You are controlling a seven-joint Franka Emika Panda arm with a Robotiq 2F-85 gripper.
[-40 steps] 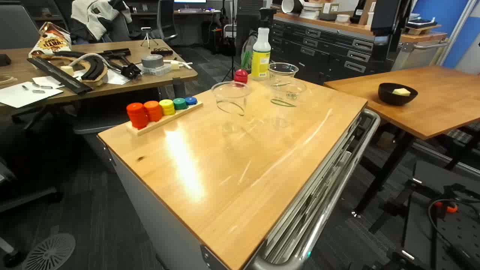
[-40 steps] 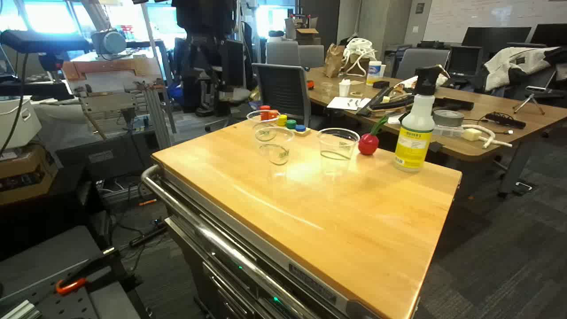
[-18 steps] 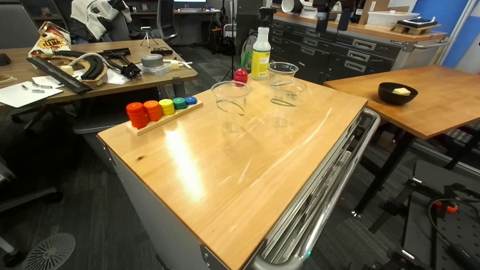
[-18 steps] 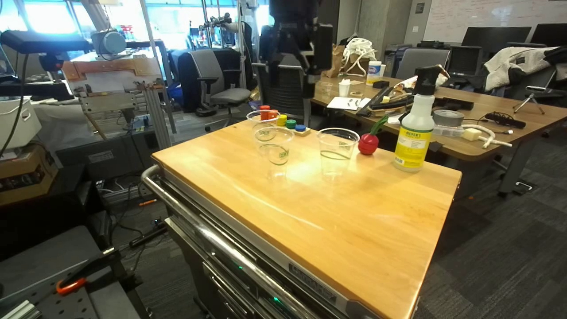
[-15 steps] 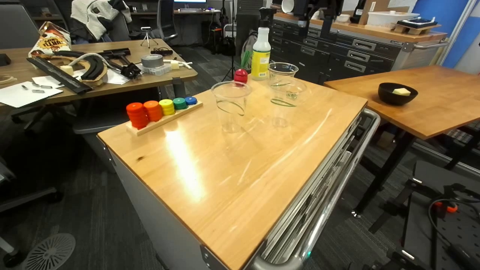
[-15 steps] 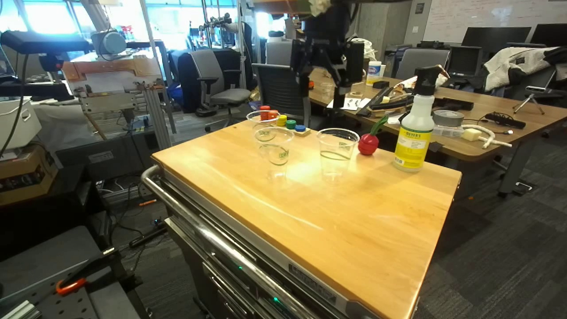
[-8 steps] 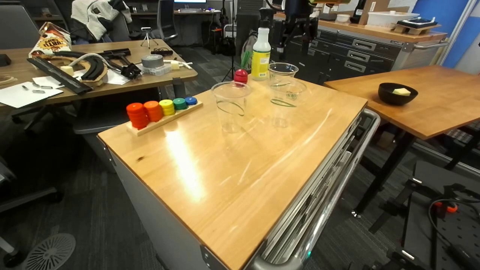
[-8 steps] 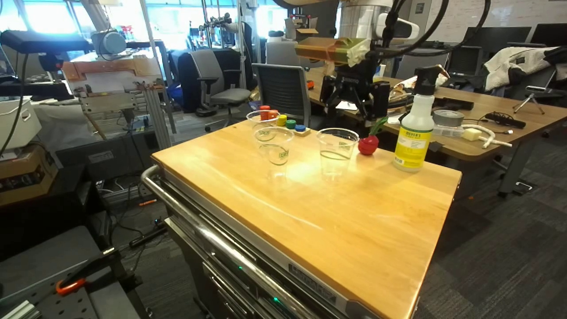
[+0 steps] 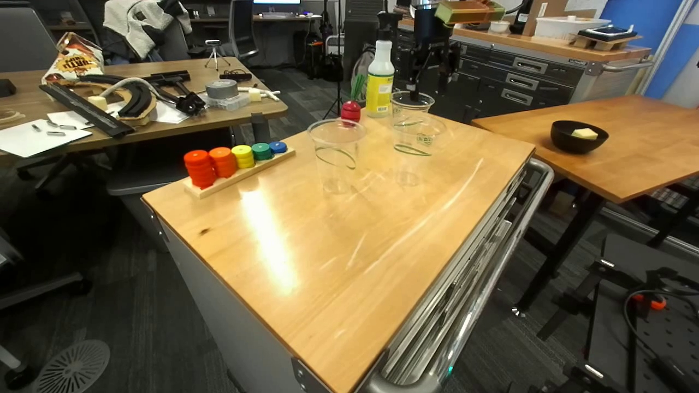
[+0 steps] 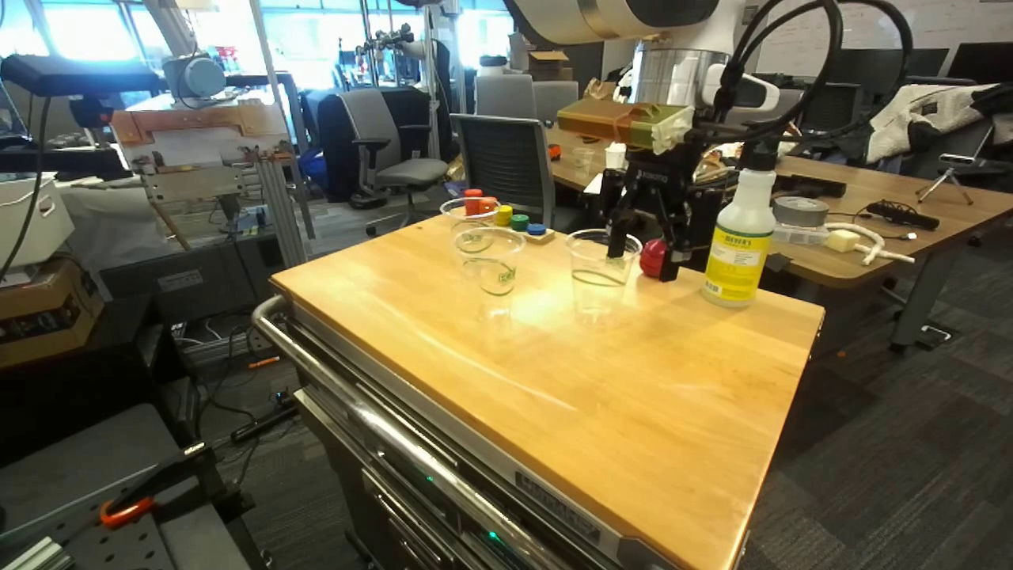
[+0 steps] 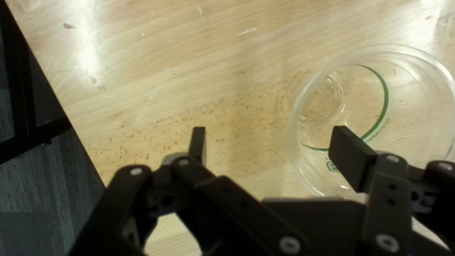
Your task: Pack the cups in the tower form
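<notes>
On the worktop (image 9: 327, 305), three clear cups (image 10: 492, 265), all upright, mouths up, standing apart from each other. At the cup (image 11: 384, 110) nearest the bottle (image 10: 741, 245): the claw (image 11: 272, 140), pointing down, with fingers (image 11: 350, 156) spread well apart. In the wrist view, one finger over that cup's mouth or just inside it (can't tell which), the other outside the rim. Also can't tell about contact, tbh. Near the claw, partly hidden behind it in an exterior view, a red ball (image 10: 652, 258). Close by, that same bottle, upright too, with a yellow label. Up above, the arm (image 10: 554, 17) with a goldish box (image 10: 613, 123) on it. Over near the worktop's edge, coloured discs (image 9: 222, 162) on a wooden strip (image 9: 241, 174), stepping down red to blue. Well apart, on a separate table (image 9: 644, 169), a black bowl (image 9: 570, 144) with a pale chunk (image 9: 584, 134) inside.
</notes>
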